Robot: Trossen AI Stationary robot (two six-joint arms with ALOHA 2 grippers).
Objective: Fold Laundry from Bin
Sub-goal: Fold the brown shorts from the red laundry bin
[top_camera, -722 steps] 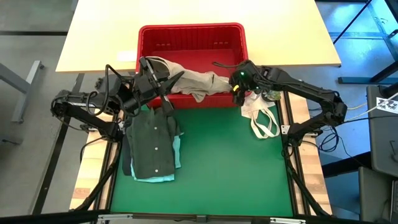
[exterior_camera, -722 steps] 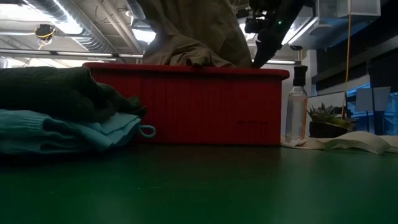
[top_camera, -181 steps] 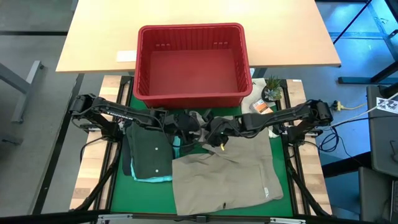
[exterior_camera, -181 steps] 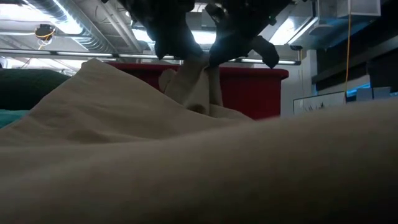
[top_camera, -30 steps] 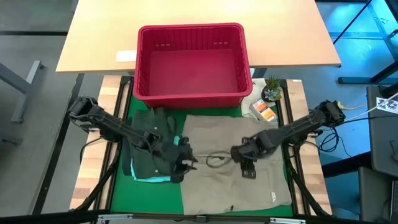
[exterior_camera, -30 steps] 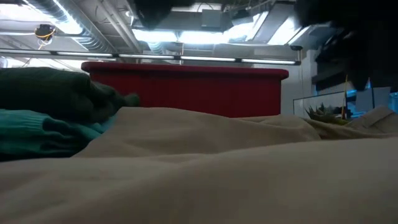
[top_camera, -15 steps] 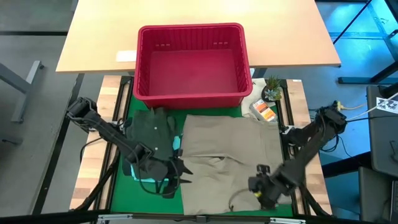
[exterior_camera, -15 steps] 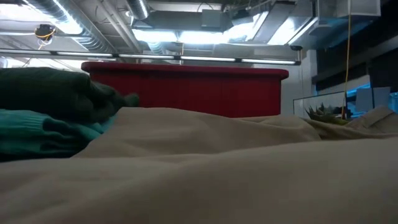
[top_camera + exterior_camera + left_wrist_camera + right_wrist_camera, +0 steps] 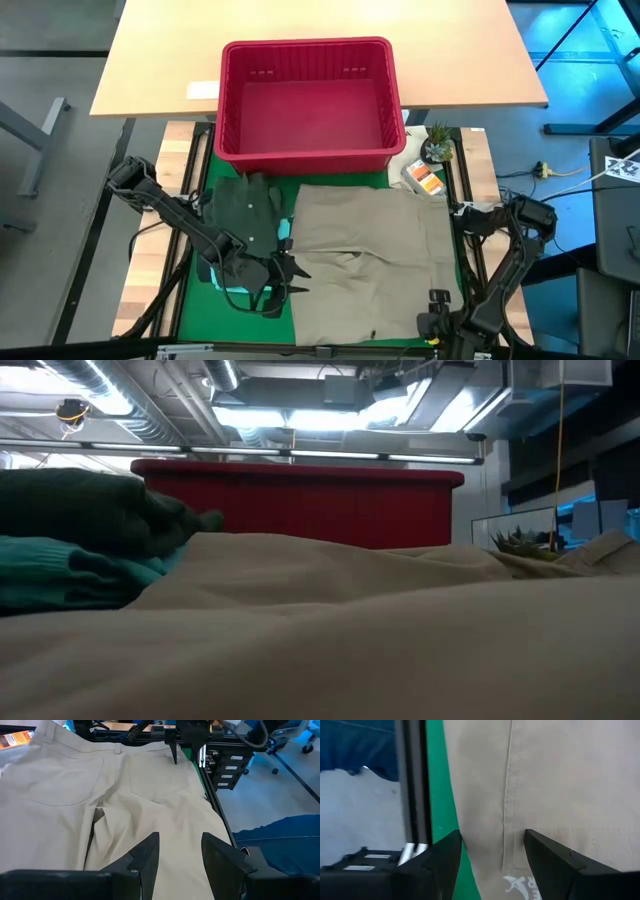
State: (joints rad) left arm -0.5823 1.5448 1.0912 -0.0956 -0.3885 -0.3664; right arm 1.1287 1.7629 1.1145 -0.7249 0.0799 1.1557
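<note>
Laundry: beige pants (image 9: 370, 262) lie spread flat on the green mat (image 9: 190, 300), centre to lower right of the high view, waistband end toward the mat's right edge. A dark olive shirt (image 9: 245, 215) sits on a teal garment (image 9: 232, 290) at left centre, just beside the pants; only slivers of teal show under the shirt and arm. Any black garment can't be made out.

Low view is mostly blocked by beige cloth (image 9: 330, 640) filling the lower half; the olive (image 9: 90, 510) and teal (image 9: 60, 570) stack shows at left, and only the upper wall of the bin (image 9: 300, 505) clears the cloth.

Bin (image 9: 308, 55) stands at top centre of the high view on the tan counter's (image 9: 150, 60) edge, nothing visible inside, red floor bare.

Left hand (image 9: 280, 275) is at the stack's lower right corner by the pants' left edge, fingers apart, nothing between them; the left wrist view shows the gap over the pants (image 9: 125, 795), with the right arm's hand far off at the waistband.

Right hand (image 9: 432, 322) is at the lower right corner of the pants, partly cut off at the frame bottom; its wrist view shows fingers (image 9: 445, 855) apart above the seam (image 9: 507, 795) and mat edge, gripping nothing.

A small plant (image 9: 437, 148) and an orange packet (image 9: 425, 178) sit right of the bin, partly tucked behind the pants.
</note>
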